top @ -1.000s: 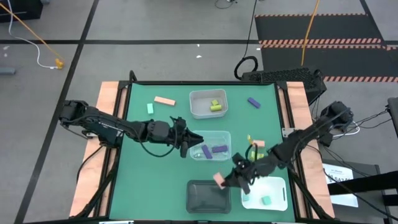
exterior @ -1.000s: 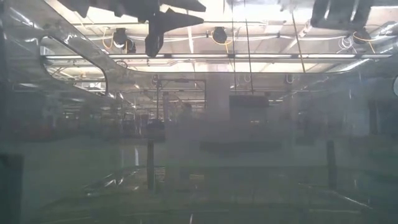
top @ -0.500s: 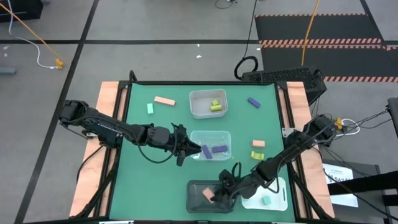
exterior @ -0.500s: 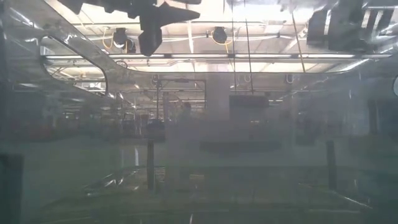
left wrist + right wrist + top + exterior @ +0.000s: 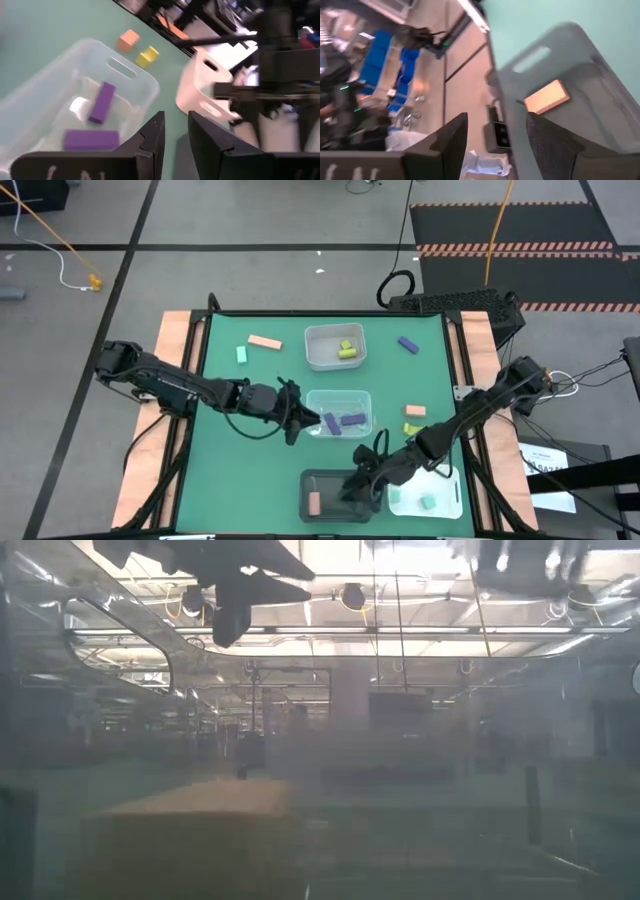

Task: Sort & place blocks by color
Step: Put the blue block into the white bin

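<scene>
High view: the right pincer (image 5: 362, 484) hangs over the black tray (image 5: 306, 483), fingers spread and empty, with a salmon block (image 5: 314, 503) lying inside the tray at its far-left side. The left pincer (image 5: 300, 420) sits at the clear tray's (image 5: 362, 396) left edge, fingers nearly together with a narrow gap, holding nothing; two purple blocks (image 5: 351, 419) lie in that tray. Yellow-green blocks (image 5: 346, 350) sit in the grey tray (image 5: 313, 356). On the green surface (image 5: 250, 470) lie more loose blocks; a mint block (image 5: 428, 502) rests in the white tray (image 5: 452, 476).
</scene>
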Action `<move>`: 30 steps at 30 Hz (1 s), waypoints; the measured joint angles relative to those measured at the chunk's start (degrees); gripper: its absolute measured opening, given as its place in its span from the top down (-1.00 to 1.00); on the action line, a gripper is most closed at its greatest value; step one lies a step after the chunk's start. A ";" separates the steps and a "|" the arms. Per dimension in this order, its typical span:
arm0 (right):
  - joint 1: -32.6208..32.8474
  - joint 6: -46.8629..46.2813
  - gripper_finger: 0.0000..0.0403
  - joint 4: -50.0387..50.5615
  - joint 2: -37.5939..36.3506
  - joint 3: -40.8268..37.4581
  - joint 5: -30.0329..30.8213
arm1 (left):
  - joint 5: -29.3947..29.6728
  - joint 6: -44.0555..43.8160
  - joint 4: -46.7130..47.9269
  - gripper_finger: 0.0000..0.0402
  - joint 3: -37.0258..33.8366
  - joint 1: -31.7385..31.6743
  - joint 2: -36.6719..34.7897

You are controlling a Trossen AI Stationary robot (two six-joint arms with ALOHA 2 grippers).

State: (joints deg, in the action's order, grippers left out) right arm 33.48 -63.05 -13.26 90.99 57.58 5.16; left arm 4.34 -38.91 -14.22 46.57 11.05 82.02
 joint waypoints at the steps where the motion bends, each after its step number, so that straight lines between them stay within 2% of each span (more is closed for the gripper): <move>1: -0.38 1.30 0.04 0.17 -1.16 0.00 -0.89 | 0.74 0.02 0.00 0.59 0.00 -0.52 0.00; 5: -1.88 7.58 0.05 3.72 -6.45 0.00 -1.33 | 4.53 2.92 0.00 0.59 0.00 -3.69 0.00; 8: -3.38 11.56 0.06 8.80 -10.88 0.00 -2.20 | 4.79 4.51 0.81 0.59 0.00 -7.43 0.00; 20: -11.66 20.73 0.06 36.88 -27.42 -0.04 -2.28 | 4.77 4.48 19.92 0.59 0.00 -25.81 0.02; 25: -17.56 26.37 0.06 45.36 -31.27 -0.07 -1.98 | 4.76 3.17 24.81 0.59 0.00 -33.47 0.02; 30: -26.12 31.89 0.06 48.42 -33.15 -0.09 -1.92 | 4.77 1.17 31.20 0.60 0.00 -40.59 0.02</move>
State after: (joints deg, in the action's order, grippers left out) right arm 7.37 -31.16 35.15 57.84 57.49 3.24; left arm 9.10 -37.74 16.98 46.57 -29.53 82.04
